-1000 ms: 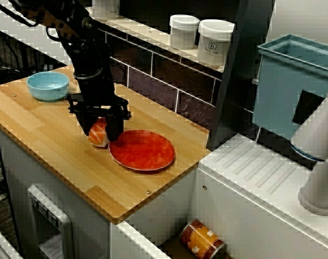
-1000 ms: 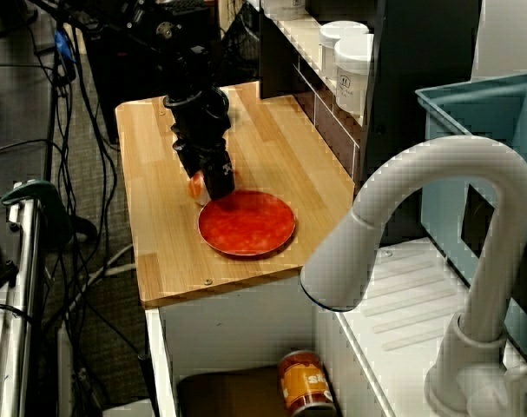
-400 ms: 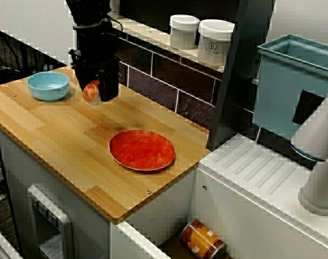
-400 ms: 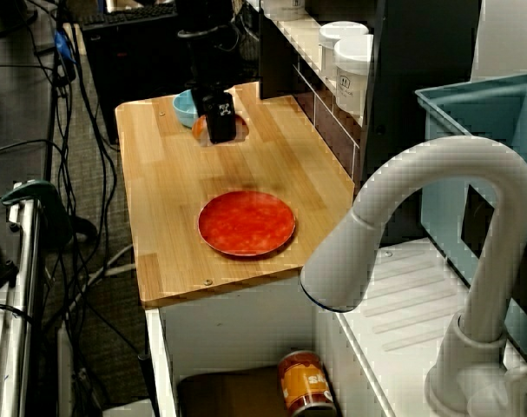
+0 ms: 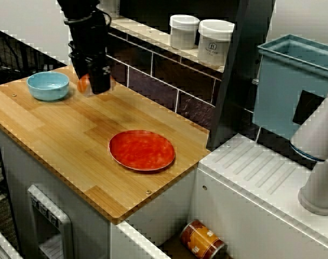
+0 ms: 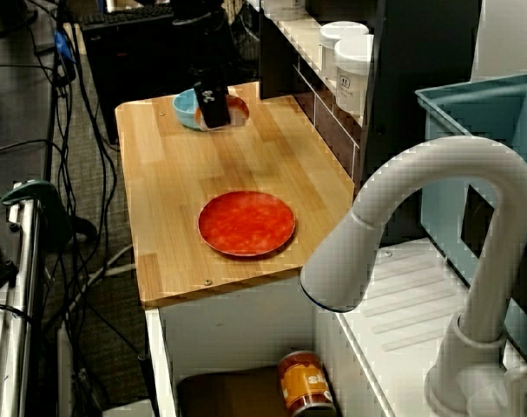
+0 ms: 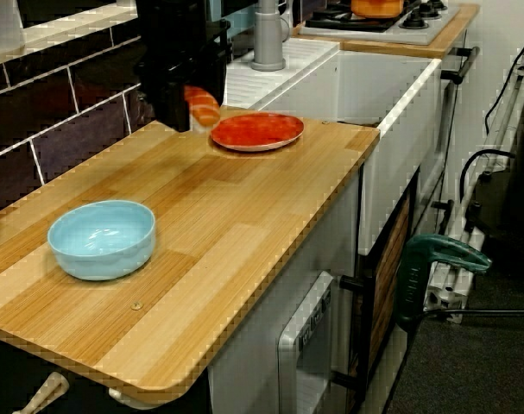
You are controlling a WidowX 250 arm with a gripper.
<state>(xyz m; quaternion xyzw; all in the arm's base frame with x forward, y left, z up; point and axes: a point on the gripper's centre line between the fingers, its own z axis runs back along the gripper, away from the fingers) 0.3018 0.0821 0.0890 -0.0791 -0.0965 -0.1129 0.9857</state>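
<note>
- Closest to me, near the end of the wooden worktop (image 7: 244,233), sits a light blue bowl (image 7: 102,239). I can see nothing inside it.
- A little farther along, by the back edge next to the dark tiled wall (image 7: 72,129), the black gripper (image 7: 189,110) hangs in the air.
- The gripper is pinching a small orange-and-white piece (image 7: 203,105) between its fingers. It looks like toy food, but I cannot tell for sure.
- The piece is up off the wood and touches nothing but the gripper. It is near the bowl and well apart from the plate.
- In the view past the tap, the gripper covers one side of the bowl. I cannot tell if the piece is right over the bowl's rim or a bit to one side.
- I think this is the carrying step. The piece is picked up and not yet put down.
- To put it down well, the gripper needs to be right above the spot first. Then it should come down slowly. The fingers should spread only when the piece is low, so it does not drop and roll.
- Farther on, near the sink end of the worktop, lies a flat red plate (image 7: 257,130). It looks bare.
- Past the plate is the white sink (image 7: 365,78) with a grey tap base (image 7: 267,39).
- At the very back, an orange pot (image 7: 378,7) stands on the stove.
</note>
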